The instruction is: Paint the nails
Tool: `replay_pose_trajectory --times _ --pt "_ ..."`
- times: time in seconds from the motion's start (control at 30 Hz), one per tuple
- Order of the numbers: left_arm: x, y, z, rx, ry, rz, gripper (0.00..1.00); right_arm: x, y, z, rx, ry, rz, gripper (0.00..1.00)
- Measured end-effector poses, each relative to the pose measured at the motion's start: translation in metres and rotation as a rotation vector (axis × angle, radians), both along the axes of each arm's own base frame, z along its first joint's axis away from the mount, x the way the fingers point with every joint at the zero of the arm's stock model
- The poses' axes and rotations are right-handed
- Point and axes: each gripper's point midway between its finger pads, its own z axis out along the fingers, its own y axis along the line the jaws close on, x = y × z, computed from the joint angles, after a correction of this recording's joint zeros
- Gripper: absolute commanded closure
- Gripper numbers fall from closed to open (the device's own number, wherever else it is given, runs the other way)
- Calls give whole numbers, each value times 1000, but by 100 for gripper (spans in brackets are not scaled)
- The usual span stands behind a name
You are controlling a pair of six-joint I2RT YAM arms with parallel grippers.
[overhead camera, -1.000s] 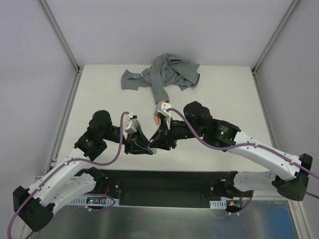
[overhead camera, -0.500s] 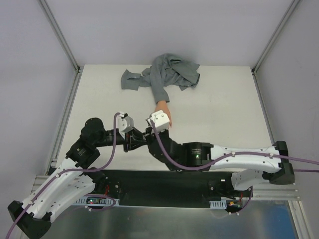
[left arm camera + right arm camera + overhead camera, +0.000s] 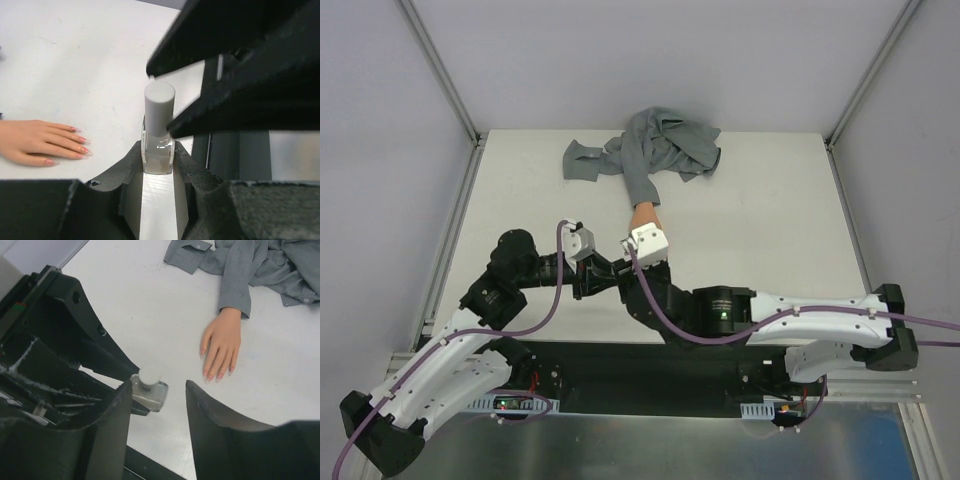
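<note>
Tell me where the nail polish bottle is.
Left wrist view, centre: the nail polish bottle stands upright, clamped in the left claw, with the mannequin hand lying to its left.

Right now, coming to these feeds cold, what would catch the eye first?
The peach mannequin hand lies flat mid-table, its nails pointing toward the arms, with a crumpled grey shirt trailing from its wrist to the far edge. Nearer the arms, the left gripper is shut on a small clear bottle with a white cap, and the right gripper is poised open at that cap.
</note>
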Motion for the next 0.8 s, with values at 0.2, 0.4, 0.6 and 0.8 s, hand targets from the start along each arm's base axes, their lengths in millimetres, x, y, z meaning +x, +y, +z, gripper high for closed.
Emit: replay_pose_trajectory --times 0.2,0.4,0.6,0.8 --pt "-10 -8 -5 8 57 -100 100 1 -36 16 1 35 150 10" --pt "-27 -13 -3 -1 93 -227 100 -16 -36 31 26 73 448 5" --pt "-49 -17 -1 -11 170 -390 100 -21 -28 26 63 169 670 20" --pt "-62 -15 6 -30 166 -453 100 -57 -12 21 73 233 913 29"
